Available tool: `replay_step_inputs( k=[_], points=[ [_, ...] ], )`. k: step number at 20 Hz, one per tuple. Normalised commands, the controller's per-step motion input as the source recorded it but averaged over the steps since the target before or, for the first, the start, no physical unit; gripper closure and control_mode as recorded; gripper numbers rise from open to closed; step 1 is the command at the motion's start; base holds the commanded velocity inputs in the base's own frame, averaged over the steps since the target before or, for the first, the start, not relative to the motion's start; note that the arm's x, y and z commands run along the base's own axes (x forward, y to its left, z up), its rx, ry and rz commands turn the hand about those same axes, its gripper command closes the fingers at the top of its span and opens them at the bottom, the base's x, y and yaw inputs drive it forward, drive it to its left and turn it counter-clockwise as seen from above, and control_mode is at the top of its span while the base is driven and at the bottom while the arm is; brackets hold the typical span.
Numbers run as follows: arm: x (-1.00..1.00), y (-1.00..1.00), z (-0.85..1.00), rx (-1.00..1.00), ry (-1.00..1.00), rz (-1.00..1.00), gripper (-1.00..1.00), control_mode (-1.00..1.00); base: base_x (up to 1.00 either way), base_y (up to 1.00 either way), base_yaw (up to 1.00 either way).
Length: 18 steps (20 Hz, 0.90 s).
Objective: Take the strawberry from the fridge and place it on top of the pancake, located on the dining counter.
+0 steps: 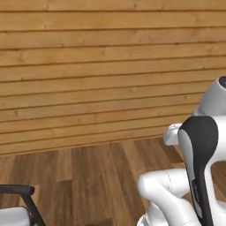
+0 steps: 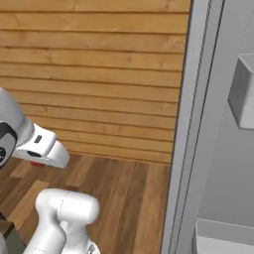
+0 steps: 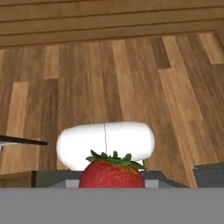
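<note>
Peeking up from the bottom of the hand view, the red strawberry with its green leafy cap (image 3: 112,173) sits right at the claw (image 3: 112,179), its lower half hidden behind the grey band of the gripper's body. The claw's fingertips themselves are hard to make out there, so whether they pinch the fruit cannot be told for certain, though the berry lies squarely where they meet. Left of the claw, a thin dark bar (image 3: 22,141) runs out of frame; in the left base view a dark-framed white-seated stool (image 1: 17,207) is clipped at the lower corner. Beyond the claw lie the brown plank floor (image 3: 109,83) and the horizontal wooden plank wall (image 1: 97,66). Far to the right, in the right base view, the tall grey fridge (image 2: 218,149) stands with its door edge toward the camera, its top and bottom cropped.
</note>
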Motion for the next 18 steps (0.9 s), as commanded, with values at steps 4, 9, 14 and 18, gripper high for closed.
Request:
replay_step_inputs(
  k=[4, 9, 14, 18],
  points=[
    [0.00, 0.00, 0.00, 0.00, 0.00, 0.00, 1.00, 1.00, 1.00, 0.21, 0.00],
    [0.00, 0.00, 0.00, 0.00, 0.00, 0.00, 1.00, 1.00, 1.00, -0.19, -0.26],
    [0.00, 0.00, 0.00, 0.00, 0.00, 0.00, 1.00, 1.00, 1.00, 0.12, -0.29],
    [0.00, 0.00, 0.00, 0.00, 0.00, 0.00, 1.00, 1.00, 1.00, 0.25, -0.01]
  ],
)
